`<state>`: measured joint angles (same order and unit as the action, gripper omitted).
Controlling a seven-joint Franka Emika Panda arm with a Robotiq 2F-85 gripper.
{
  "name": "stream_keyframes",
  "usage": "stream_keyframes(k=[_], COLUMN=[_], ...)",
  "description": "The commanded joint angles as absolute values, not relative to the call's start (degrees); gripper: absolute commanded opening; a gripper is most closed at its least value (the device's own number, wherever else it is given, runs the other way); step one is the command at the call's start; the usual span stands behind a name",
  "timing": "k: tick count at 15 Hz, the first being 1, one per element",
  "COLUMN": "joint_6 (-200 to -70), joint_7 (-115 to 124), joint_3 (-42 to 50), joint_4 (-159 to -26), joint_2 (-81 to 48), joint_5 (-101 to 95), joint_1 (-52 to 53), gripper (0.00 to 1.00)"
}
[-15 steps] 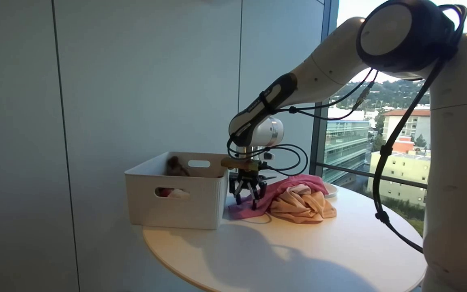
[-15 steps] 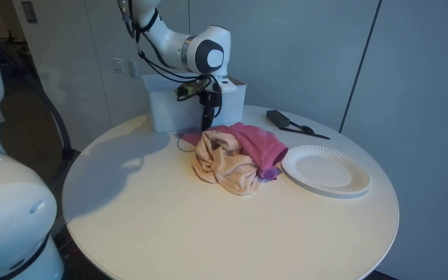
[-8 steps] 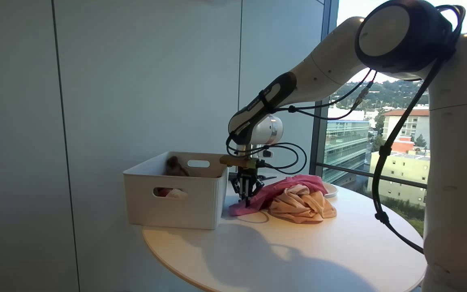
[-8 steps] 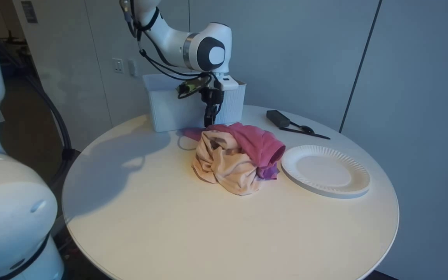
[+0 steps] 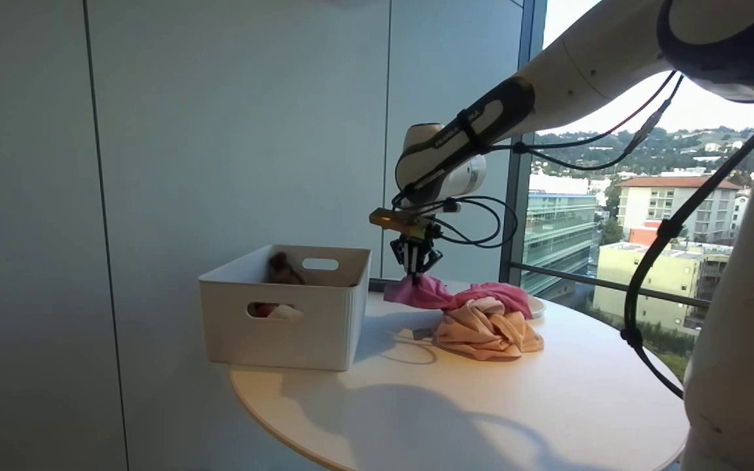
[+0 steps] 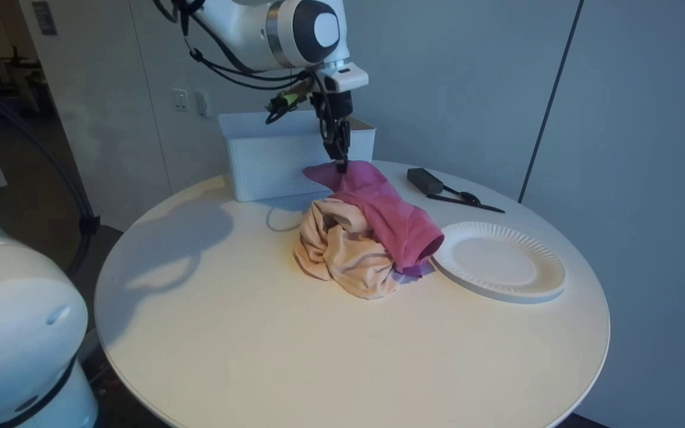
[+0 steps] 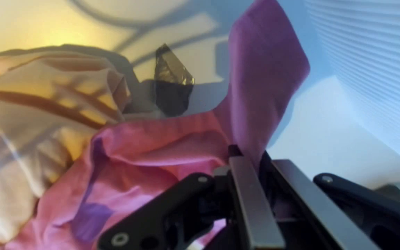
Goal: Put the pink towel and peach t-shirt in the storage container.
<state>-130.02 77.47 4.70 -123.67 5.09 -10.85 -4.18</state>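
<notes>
Grey wall panels (image 6: pixel 467 89) back the round tabletop (image 6: pixel 319 362). In an exterior view, your end effector (image 6: pixel 341 167), upper centre, grips the pink towel (image 6: pixel 387 220), one end raised; the peach t-shirt (image 6: pixel 348 258) lies crumpled against it, mid-frame; the storage container (image 6: pixel 271 169) stands upper left of centre.

Table (image 6: pixel 354 362) is spreading below the pincer (image 6: pixel 341 169). White fluted plate (image 6: pixel 500 261) is lying on it, well to the pincer's right in an exterior view. Dark grey block (image 6: pixel 424 181) is resting nearer, also right; spoon-like black utensil (image 6: pixel 467 197) and long black utensil (image 6: pixel 476 206) are lying just past it. Wrist view: dark shiny scrap (image 7: pixel 173 85) is lying on the table below the pincer. In an exterior view, white wall fitting (image 6: pixel 180 100) is showing above and left of the pincer. In an exterior view, window frame (image 5: pixel 533 33) is rising right of the pincer, yellow building (image 5: pixel 681 278) standing beyond.
</notes>
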Motion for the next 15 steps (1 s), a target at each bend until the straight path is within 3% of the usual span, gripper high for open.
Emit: stream_keyframes(k=[1,7,15], joint_6=[-130.40,-128.88,-140.31], joint_7=[81.41,74.58,60.89], joint_3=[1.33,-6.98,-10.74], joint_4=[-128.00,-122.67,-114.93], joint_2=[17.40,25.56,22.24], joint_5=[-19.52,-21.56,-19.45], joint_1=[-4.77,-3.04,-0.16], gripper=[0.06,0.06,0.06])
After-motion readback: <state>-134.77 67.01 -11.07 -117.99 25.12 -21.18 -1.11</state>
